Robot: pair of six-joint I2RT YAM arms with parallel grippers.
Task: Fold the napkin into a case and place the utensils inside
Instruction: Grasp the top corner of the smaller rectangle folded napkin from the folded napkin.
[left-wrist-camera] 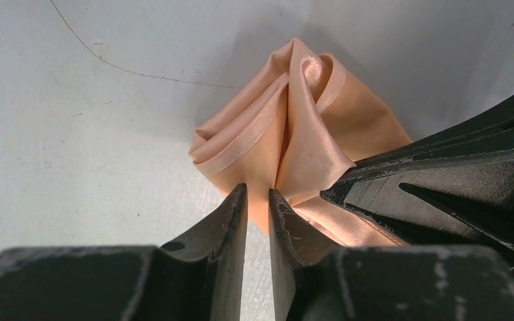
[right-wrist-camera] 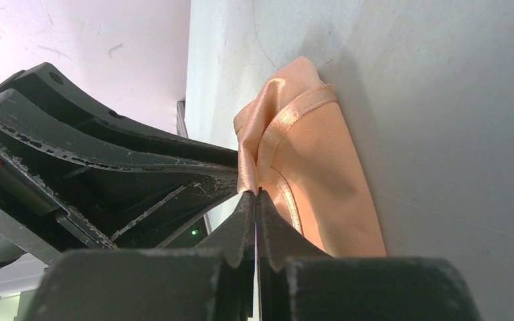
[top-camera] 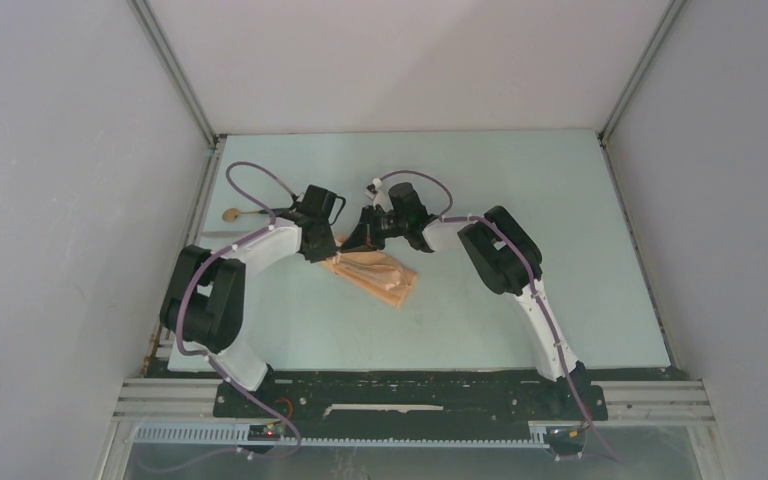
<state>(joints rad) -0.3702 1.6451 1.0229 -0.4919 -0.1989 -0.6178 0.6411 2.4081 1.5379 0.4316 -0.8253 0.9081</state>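
**Both grippers meet at one end of the part-folded napkin (top-camera: 378,275), which lies mid-table just ahead of the arms.**
The right gripper (right-wrist-camera: 255,197) is pinched tight on a hemmed edge; the left gripper (left-wrist-camera: 258,204) stands a narrow slit apart with a fold at its tips, and whether it grips cannot be told; the cloth is peach, thin and glossy like satin, with a stitched hem, bunched into rolled layers at the held end and lying flatter as a wedge on the pale matt table (top-camera: 520,200); so slick a fabric may slip from a shallow pinch; uneven pulling by two grippers this close may spring the layers open or knock the fingers together; the gold-bowled spoon (top-camera: 232,213) lies well apart at far left.
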